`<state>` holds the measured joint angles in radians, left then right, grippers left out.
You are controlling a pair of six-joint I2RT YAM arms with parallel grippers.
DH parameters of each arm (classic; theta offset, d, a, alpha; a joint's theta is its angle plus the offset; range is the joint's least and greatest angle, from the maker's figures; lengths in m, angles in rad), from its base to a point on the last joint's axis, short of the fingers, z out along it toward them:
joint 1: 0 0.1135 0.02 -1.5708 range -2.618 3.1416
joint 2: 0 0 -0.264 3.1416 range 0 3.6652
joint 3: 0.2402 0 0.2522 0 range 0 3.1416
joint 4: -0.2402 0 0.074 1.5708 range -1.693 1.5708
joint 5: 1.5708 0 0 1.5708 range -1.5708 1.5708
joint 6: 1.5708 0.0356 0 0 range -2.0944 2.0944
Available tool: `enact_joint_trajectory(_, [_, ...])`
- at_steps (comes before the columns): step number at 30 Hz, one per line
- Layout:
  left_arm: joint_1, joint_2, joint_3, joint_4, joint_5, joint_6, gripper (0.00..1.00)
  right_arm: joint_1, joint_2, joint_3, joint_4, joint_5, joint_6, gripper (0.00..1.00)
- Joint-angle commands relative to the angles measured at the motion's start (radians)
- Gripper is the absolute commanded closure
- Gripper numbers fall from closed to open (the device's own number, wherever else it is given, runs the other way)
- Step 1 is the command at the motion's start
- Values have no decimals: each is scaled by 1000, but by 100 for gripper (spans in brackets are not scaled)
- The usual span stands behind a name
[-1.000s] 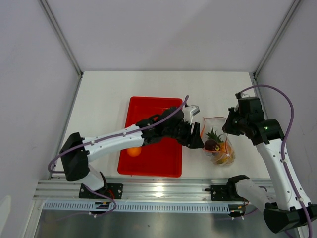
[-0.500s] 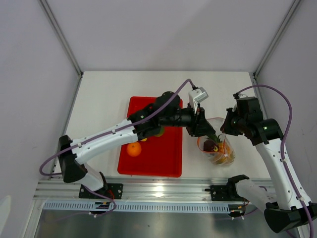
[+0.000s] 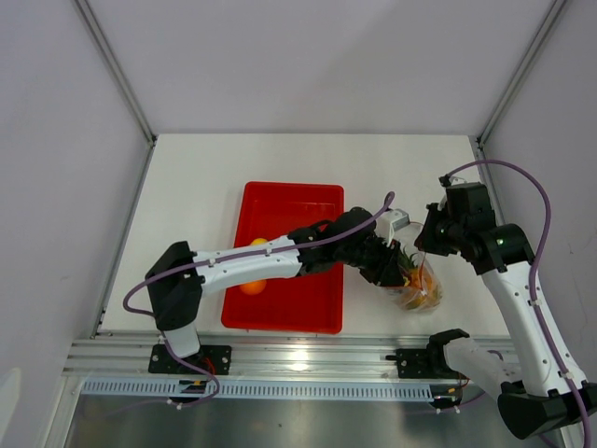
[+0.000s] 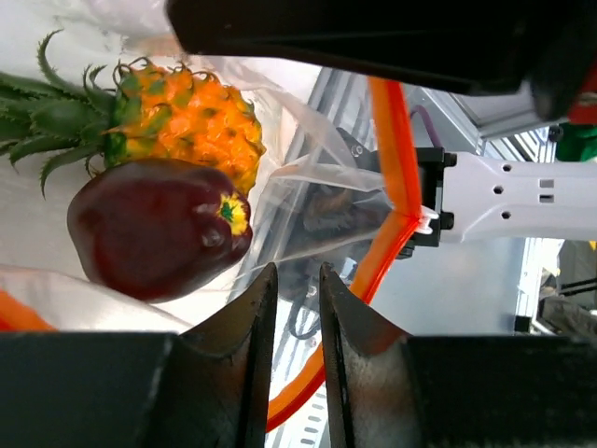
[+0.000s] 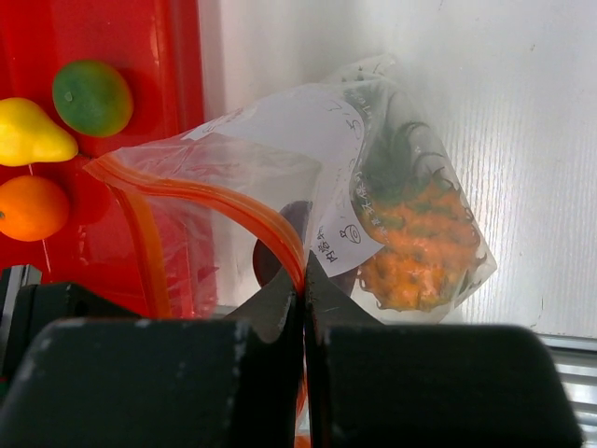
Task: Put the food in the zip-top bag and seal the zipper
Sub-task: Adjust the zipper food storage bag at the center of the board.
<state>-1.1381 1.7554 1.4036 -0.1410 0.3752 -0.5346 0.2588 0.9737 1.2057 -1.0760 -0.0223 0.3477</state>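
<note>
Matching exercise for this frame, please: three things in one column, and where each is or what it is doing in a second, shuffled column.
Things:
1. pineapple
2. green round fruit
3. right hand

Place or state:
A. shut on the zipper
B. inside the zip-top bag
C. on the red tray

Pairs: 1-B, 2-C, 3-A
</note>
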Motion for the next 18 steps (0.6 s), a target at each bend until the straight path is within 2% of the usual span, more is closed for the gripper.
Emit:
enact_joint_trajectory(1, [-6, -1, -2, 7, -70, -31, 74, 2, -23, 31, 22, 1, 10, 100])
enact_joint_trajectory(7, [-19, 55, 21, -64, -120, -62, 75, 2, -23, 29, 22, -5, 13, 100])
enact_joint_trajectory(11, [-18, 114, 119, -201, -194, -54, 73, 3, -26, 32, 19, -7, 11, 100])
enact_joint_trajectory(15, [-17, 165, 202, -333, -272, -45, 58, 2, -29, 32, 22, -10, 16, 100])
enact_joint_trajectory(18, [9, 217, 302, -391, -358, -62, 57, 3, -32, 32, 21, -13, 19, 100])
